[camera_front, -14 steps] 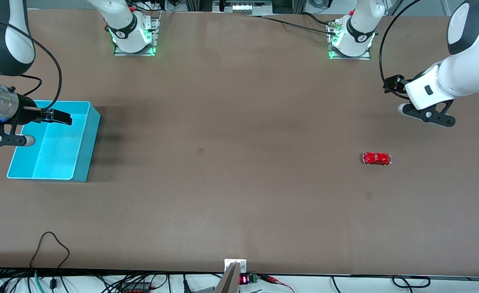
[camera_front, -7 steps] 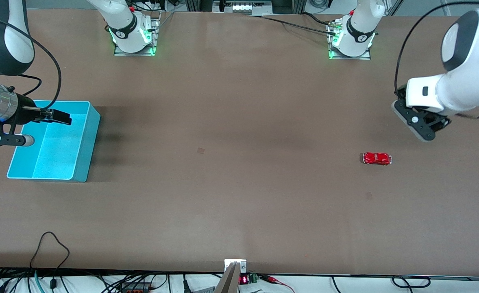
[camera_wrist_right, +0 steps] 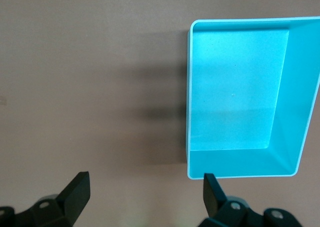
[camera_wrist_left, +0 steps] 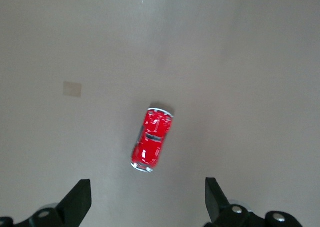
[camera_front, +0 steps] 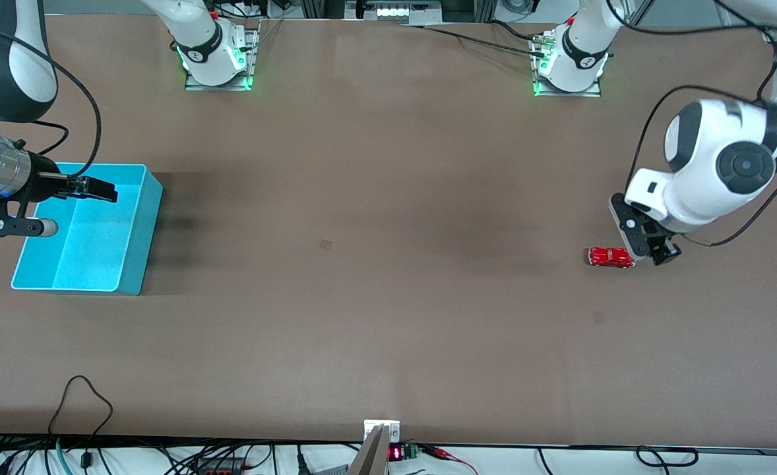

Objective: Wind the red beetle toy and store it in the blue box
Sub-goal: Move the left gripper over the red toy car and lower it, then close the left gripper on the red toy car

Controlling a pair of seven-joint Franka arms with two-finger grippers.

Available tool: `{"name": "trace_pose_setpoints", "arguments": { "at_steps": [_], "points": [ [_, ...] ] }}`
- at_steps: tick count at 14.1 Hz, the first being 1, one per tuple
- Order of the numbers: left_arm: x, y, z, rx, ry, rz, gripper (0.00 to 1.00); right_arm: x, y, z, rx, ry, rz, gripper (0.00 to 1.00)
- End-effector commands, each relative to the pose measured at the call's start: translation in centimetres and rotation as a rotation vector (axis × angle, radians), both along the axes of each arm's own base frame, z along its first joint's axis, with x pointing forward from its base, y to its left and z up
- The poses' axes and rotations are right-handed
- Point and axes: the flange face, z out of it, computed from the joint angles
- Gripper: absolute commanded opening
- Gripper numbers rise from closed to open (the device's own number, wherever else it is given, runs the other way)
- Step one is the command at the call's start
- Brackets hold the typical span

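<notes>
Front view: the table [camera_front: 388, 297] carries the blue box [camera_front: 139, 244] at the right arm's end, the waiting right gripper [camera_front: 75, 208] over it, fingers wide. The left gripper [camera_front: 646, 247], fingers wide, should straddle the red beetle toy [camera_front: 611, 256] evenly across its flanks

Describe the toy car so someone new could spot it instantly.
Look at the brown table, toward the left arm's end, away from the blue box at the right arm's end. There the open left gripper is coming down, with the toy car on the table just beside it. It is the only red thing on the table: tiny, glossy, rounded, with silvery trim.
</notes>
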Motion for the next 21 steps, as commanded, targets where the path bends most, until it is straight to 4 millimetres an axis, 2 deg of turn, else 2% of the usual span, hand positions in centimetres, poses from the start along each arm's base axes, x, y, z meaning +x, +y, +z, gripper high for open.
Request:
{"name": "trace_pose_setpoints", "arguments": {
  "at_steps": [1, 3, 4, 5, 9, 10, 11, 13, 15, 16, 21],
  "points": [
    [1.0, 1.5, -5.6, -0.015, 0.017, -0.083, 1.00, -0.2, 0.3, 0.3, 0.000, 0.003, 0.018, 1.00],
    [1.0, 2.0, -9.4, -0.032, 0.020, -0.097, 1.00, -0.2, 0.3, 0.2, -0.001, 0.007, 0.022, 1.00],
    [0.9, 1.9, -10.3, -0.037, 0.010, -0.113, 1.00, -0.2, 0.1, 0.2, 0.000, 0.009, 0.023, 1.00],
    [0.4, 1.8, -11.1, -0.042, -0.001, -0.131, 1.00, -0.2, 0.1, 0.2, 0.001, 0.009, 0.027, 1.00],
    [-1.0, 3.8, -13.1, -0.055, -0.029, -0.165, 0.97, -0.2, 0.1, 0.0, 0.006, 0.014, 0.028, 1.00],
    [-1.2, 3.8, -13.4, -0.058, -0.035, -0.175, 0.93, -0.2, 0.1, 0.0, 0.009, 0.014, 0.041, 1.00],
    [-1.5, 3.8, -13.8, -0.060, -0.035, -0.176, 0.86, -0.2, 0.1, 0.1, 0.011, 0.012, 0.055, 1.00],
    [-1.5, 3.8, -13.8, -0.060, -0.035, -0.178, 0.45, -0.2, 0.2, 0.1, 0.012, 0.012, 0.061, 1.00],
    [-1.6, 3.5, -13.8, -0.060, -0.031, -0.174, 0.18, -0.2, 0.2, 0.1, 0.015, 0.012, 0.060, 1.00],
    [-1.6, 3.4, -13.9, -0.060, -0.027, -0.165, 0.11, -0.2, 0.2, 0.1, 0.015, 0.012, 0.060, 1.00],
    [-1.8, 3.2, -14.9, -0.061, -0.014, -0.079, 0.10, -0.1, 0.2, -0.2, 0.016, 0.018, 0.058, 1.00]
  ]
}}
